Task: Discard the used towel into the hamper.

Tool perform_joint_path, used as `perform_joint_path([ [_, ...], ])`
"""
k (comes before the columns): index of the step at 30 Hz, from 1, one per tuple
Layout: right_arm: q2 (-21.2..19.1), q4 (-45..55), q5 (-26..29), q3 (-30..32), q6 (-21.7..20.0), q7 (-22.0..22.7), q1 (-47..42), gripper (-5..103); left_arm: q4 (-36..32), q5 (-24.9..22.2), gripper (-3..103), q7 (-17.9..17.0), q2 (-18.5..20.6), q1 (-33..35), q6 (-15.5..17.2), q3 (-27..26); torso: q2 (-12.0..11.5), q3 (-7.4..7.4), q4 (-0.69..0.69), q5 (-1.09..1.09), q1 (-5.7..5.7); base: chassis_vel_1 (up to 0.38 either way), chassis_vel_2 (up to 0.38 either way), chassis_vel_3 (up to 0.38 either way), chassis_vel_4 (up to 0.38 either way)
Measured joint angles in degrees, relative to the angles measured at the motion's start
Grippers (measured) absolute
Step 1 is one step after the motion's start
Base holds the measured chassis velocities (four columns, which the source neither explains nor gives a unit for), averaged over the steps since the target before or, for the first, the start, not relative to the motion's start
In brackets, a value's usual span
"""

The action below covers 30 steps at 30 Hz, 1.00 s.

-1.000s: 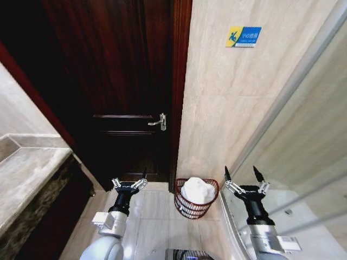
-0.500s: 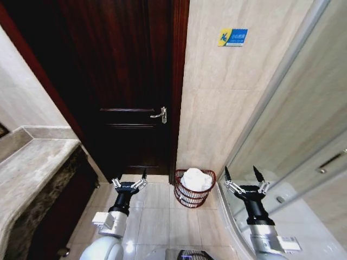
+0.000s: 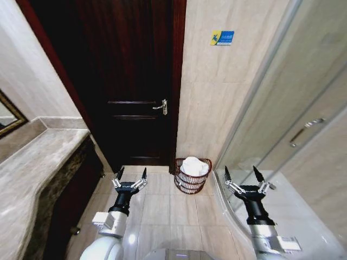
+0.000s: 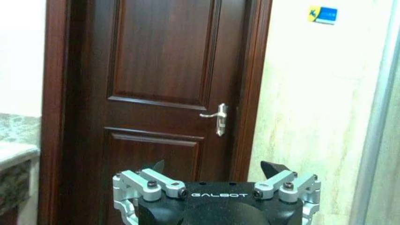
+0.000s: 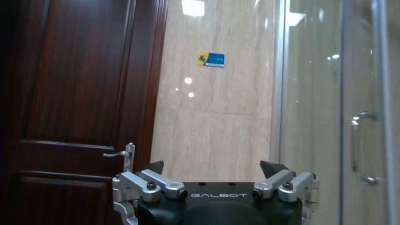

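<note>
1. At about nine o'clock in the head view, a mottled grey stone bench (image 3: pixel 38 162) ran along the wall, with the corner of a framed mirror (image 3: pixel 10 116) above it.
2. The left gripper (image 3: pixel 130 176) hung at about seven o'clock over the pale glossy tiled floor (image 3: pixel 162 208), its fingers spread wide apart and holding nothing; the left wrist view showed the same gap between the left gripper's (image 4: pixel 216 168) dark tips.
3. Ahead of it, at about twelve o'clock, stood a dark reddish-brown panelled wooden door (image 3: pixel 133 81) with a silver lever handle (image 3: pixel 160 106).
4. The small round dark reddish-brown wire hamper (image 3: pixel 192 183) stood on the floor just right of the door frame, at the foot of the beige marble wall (image 3: pixel 227 103), between the two grippers and farther off than both.
5. A crumpled white towel (image 3: pixel 194 165) lay inside the hamper, heaped above its rim.
6. A small blue and yellow sign (image 3: pixel 223 37) sat high on the wall at about one o'clock.
7. The right gripper (image 3: pixel 241 177) hung at about five o'clock beside the glass shower enclosure (image 3: pixel 303 124), fingers likewise wide apart and empty.
</note>
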Motion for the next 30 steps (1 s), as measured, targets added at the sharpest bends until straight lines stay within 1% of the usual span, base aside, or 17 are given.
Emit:
perform_joint_path([
  [6, 0.0, 0.0, 0.0, 0.0, 0.0, 0.0, 0.0, 100, 0.0, 0.0, 100, 0.0, 0.01, 0.0, 0.0, 0.0, 0.0, 0.01, -0.01, -0.02, 0.01, 0.254, -0.256, -0.264, 0.267],
  [7, 0.0, 0.0, 0.0, 0.0, 0.0, 0.0, 0.0, 100, 0.0, 0.0, 100, 0.0, 0.0, 0.0, 0.0, 0.0, 0.0, 0.0, 0.0, 0.03, 0.01, 0.268, -0.252, -0.237, 0.247],
  [8, 0.0, 0.0, 0.0, 0.0, 0.0, 0.0, 0.0, 100, 0.0, 0.0, 100, 0.0, 0.01, 0.0, 0.0, 0.0, -0.01, 0.01, 0.0, -0.02, 0.02, 0.224, -0.247, -0.237, 0.25],
  [14, 0.0, 0.0, 0.0, 0.0, 0.0, 0.0, 0.0, 100, 0.0, 0.0, 100, 0.0, 0.01, 0.0, 0.0, 0.0, -0.01, 0.01, -0.01, -0.02, 0.02, 0.247, -0.248, -0.257, 0.245],
  [15, 0.0, 0.0, 0.0, 0.0, 0.0, 0.0, 0.0, 100, 0.0, 0.0, 100, 0.0, 0.0, 0.0, 0.0, 0.0, 0.0, 0.0, 0.0, 0.02, 0.0, 0.24, -0.242, -0.243, 0.229],
  [17, 0.0, 0.0, 0.0, 0.0, 0.0, 0.0, 0.0, 100, 0.0, 0.0, 100, 0.0, 0.01, 0.0, 0.0, 0.0, 0.0, 0.0, 0.0, -0.01, 0.01, 0.243, -0.232, -0.243, 0.247],
  [18, 0.0, 0.0, 0.0, 0.0, 0.0, 0.0, 0.0, 100, 0.0, 0.0, 100, 0.0, 0.01, 0.0, 0.0, 0.0, -0.01, 0.01, -0.01, -0.02, 0.02, 0.246, -0.244, -0.256, 0.264],
  [19, 0.0, 0.0, 0.0, 0.0, 0.0, 0.0, 0.0, 100, -0.01, 0.0, 100, 0.0, 0.01, 0.0, 0.0, 0.0, -0.01, 0.01, -0.01, 0.02, 0.02, 0.244, -0.244, -0.262, 0.227],
  [21, 0.0, 0.0, 0.0, 0.0, 0.0, 0.0, 0.0, 100, 0.0, 0.0, 100, 0.0, 0.01, 0.0, 0.0, 0.0, -0.01, 0.01, 0.0, 0.0, 0.03, 0.223, -0.24, -0.262, 0.241],
  [22, 0.0, 0.01, 0.0, 0.0, 0.0, 0.0, 0.0, 100, 0.0, 0.0, 100, 0.0, 0.02, 0.0, 0.0, 0.0, 0.0, 0.0, -0.01, -0.05, 0.02, 0.223, -0.217, -0.221, 0.241],
  [23, 0.0, 0.0, 0.0, 0.0, 0.0, 0.0, 0.0, 100, 0.0, 0.0, 100, 0.0, 0.01, 0.0, 0.0, 0.0, -0.01, 0.0, 0.0, 0.0, 0.02, 0.236, -0.217, -0.221, 0.229],
  [24, 0.0, 0.0, 0.0, 0.0, 0.0, 0.0, 0.0, 100, 0.0, 0.0, 100, 0.0, 0.0, 0.0, 0.0, 0.0, -0.01, 0.01, 0.0, 0.01, 0.04, 0.236, -0.222, -0.22, 0.229],
  [30, 0.0, 0.01, 0.0, 0.0, 0.0, 0.0, 0.0, 100, 0.0, 0.0, 100, 0.0, 0.01, 0.0, 0.0, -0.01, -0.01, 0.01, 0.0, -0.04, 0.02, 0.209, -0.222, -0.226, 0.221],
])
